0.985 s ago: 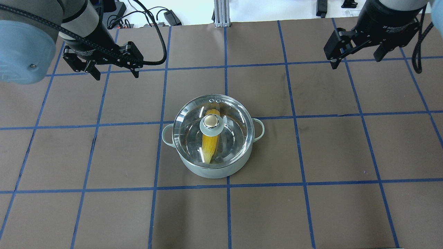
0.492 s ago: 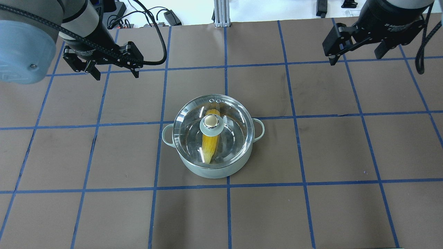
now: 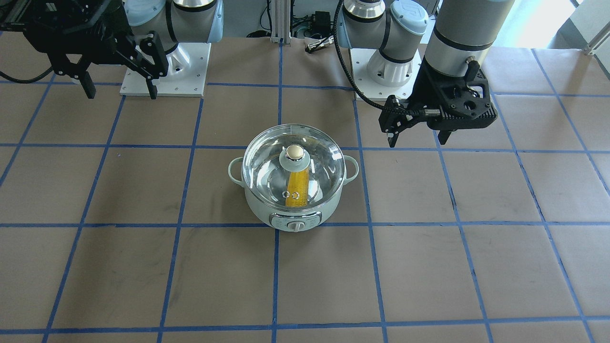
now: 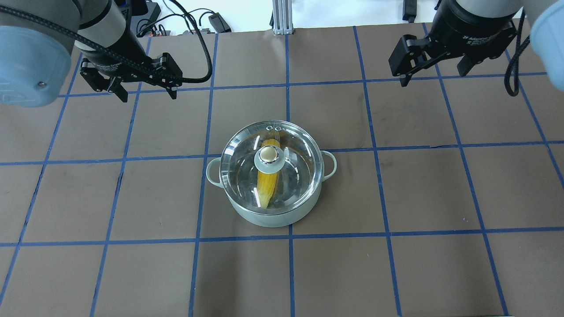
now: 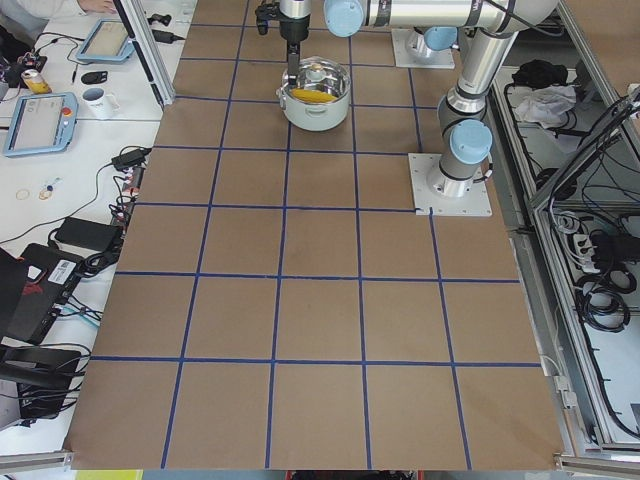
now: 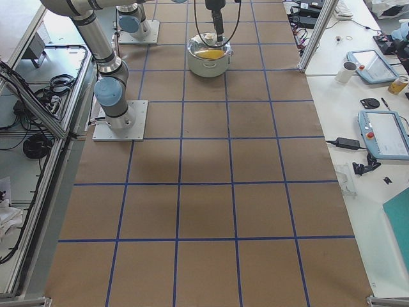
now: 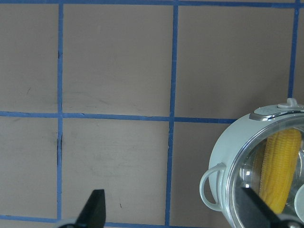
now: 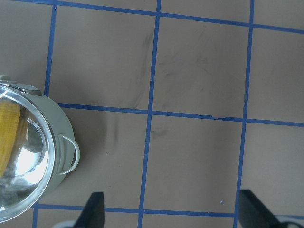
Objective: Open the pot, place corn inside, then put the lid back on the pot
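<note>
One brown paper-covered table with a blue tape grid (image 4: 440,273): widest thing in view, bearing the pot near its middle.
Left black two-finger gripper (image 4: 149,93): spread wide, gripping nothing, raised over the table on the pot's left, well apart from it; in its own wrist view, looking straight down with the pot at the lower right corner.
Right black two-finger gripper (image 4: 432,77): spread just as wide, likewise empty, raised over the table on the pot's right, well apart from pot and lid.
Round pale mint-green electric pot (image 4: 273,218): upright over a crossing of the tape lines, closed by the lid, touched by neither gripper.
Round clear glass lid with a metal rim (image 4: 299,154): seated level on the pot's rim, covering the whole mouth.
Bright yellow ear of corn (image 4: 266,185): lying inside the pot, seen through the glass, passing beneath the knob, tapered end toward the robot.
Front control panel with a white dial (image 3: 295,223): on the pot's wall, facing away from the robot.
Beige-gold round knob on a pale green base (image 4: 267,154): at the lid's centre.
Two small metal vent rings (image 4: 273,128): side by side near the lid's edge, on the control panel's side.
</note>
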